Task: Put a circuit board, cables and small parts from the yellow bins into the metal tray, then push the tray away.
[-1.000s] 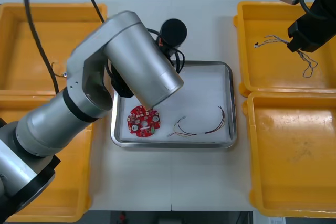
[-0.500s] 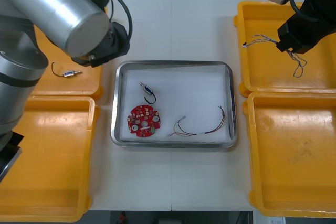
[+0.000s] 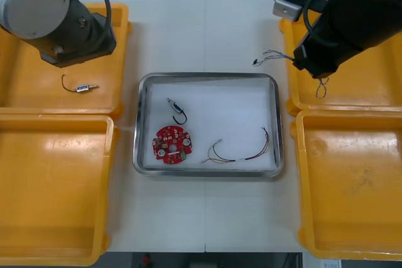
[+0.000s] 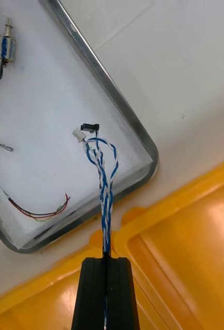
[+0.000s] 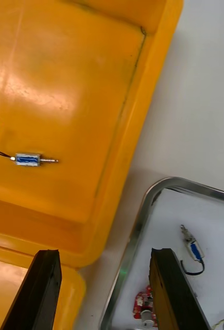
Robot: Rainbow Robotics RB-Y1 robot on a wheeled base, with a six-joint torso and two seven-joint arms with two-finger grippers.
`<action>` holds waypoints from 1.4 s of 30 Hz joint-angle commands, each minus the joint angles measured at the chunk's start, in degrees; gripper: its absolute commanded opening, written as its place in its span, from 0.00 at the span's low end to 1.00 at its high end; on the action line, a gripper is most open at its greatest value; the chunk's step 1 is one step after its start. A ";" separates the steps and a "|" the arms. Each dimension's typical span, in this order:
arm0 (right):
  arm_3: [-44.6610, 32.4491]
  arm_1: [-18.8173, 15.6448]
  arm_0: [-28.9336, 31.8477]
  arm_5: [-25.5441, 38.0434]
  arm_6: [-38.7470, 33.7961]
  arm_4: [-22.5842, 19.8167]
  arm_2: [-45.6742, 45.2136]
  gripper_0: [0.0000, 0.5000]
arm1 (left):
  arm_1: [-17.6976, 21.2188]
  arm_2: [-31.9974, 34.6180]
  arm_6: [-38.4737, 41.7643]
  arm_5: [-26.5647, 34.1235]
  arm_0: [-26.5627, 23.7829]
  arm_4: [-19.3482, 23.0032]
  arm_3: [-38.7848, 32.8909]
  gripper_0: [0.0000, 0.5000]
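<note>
The right claw (image 4: pixel 105 260), above the rim of the far right yellow bin (image 3: pixel 352 98), pinches a twisted blue and white cable (image 3: pixel 271 56) that hangs over the table (image 3: pixel 207 29) near a corner of the metal tray (image 3: pixel 207 76), while the left claw (image 5: pixel 104 252) hovers spread over the inner edge of the far left bin (image 3: pixel 31 92).

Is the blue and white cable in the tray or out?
Out: the right claw, shut on the cable, holds it aloft near the tray's corner.

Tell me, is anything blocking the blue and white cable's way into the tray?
Nothing visible. The right gripper holds the twisted blue and white cable near a corner of the metal tray, bare there.
</note>
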 commanded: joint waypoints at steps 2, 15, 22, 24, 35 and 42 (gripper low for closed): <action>-2.87 1.31 -0.20 -5.26 4.45 -0.50 5.22 0.00 | 3.75 2.50 -10.24 0.41 -2.50 0.32 3.59 1.00; -2.70 1.40 -0.20 -16.95 23.88 0.55 17.00 0.00 | 6.56 2.50 -27.46 -6.76 -2.50 -0.74 15.02 1.00; 0.82 2.01 -0.29 -25.48 31.87 3.45 24.03 0.00 | 6.82 2.50 -33.18 -11.15 -2.50 -0.21 19.76 1.00; 2.31 2.63 -0.20 -26.45 33.81 4.15 24.91 0.00 | 6.82 2.50 -32.56 -11.41 -2.50 -0.04 20.11 1.00; 16.72 8.78 -1.35 -31.54 42.86 5.47 27.63 0.00 | 6.91 2.50 -14.19 -12.65 -2.50 1.28 20.64 1.00; 22.00 11.51 -2.31 -34.71 42.51 8.37 30.09 0.00 | 6.91 2.50 -1.89 -15.90 -2.50 1.55 24.68 1.00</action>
